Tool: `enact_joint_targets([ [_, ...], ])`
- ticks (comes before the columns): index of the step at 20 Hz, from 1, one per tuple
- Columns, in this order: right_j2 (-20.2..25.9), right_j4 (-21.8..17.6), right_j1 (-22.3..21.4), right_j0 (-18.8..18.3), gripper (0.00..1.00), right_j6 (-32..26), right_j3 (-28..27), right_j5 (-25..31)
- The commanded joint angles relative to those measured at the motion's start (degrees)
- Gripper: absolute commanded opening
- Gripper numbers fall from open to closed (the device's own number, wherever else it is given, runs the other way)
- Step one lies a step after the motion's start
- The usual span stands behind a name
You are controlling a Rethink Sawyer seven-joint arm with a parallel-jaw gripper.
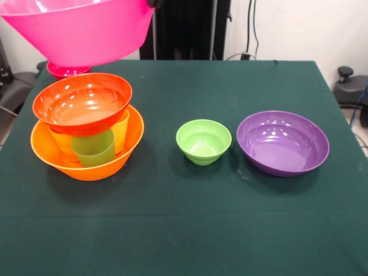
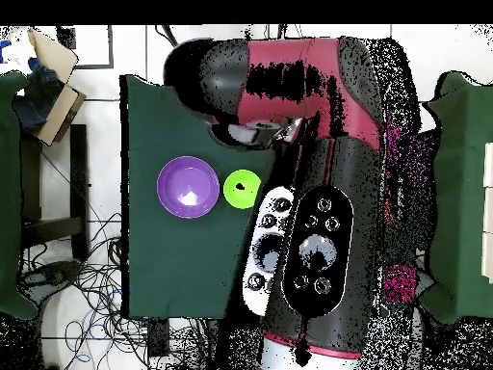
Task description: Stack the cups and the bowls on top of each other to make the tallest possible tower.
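Pincer: just visible at the top edge of the front view, closed on the pink bowl's rim; the arm (image 2: 318, 193) covers it from above.
Pink bowl (image 1: 80, 29): raised off the bench, top left in the front view, above the tower; the pincer holds it.
Tower (image 1: 86, 129): large orange bowl (image 1: 86, 164) as base, green cup (image 1: 93, 148) and yellow cup (image 1: 121, 131) inside, shallow red-orange bowl (image 1: 82, 102) resting on them.
Crimson bowl (image 1: 68, 70): behind the tower, mostly hidden.
Light green bowl (image 1: 203, 141): mid bench (image 1: 184, 230), just beside the purple bowl (image 1: 283, 142), apart.

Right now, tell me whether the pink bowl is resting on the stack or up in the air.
In the air. The pink bowl hangs tilted above the red-orange bowl, with a clear gap between them.
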Motion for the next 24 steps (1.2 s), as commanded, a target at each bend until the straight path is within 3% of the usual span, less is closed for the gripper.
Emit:
enact_joint_targets([
  [1, 4.1, -5.7, 1.9, 0.3, 0.0, -11.9, 7.3, -7.3],
  [13, 3.4, -5.7, 1.4, -0.6, 0.0, -13.5, 9.0, -10.3],
  [24, 2.8, -5.8, -1.7, -0.7, 0.0, -12.1, 17.3, -15.4],
])
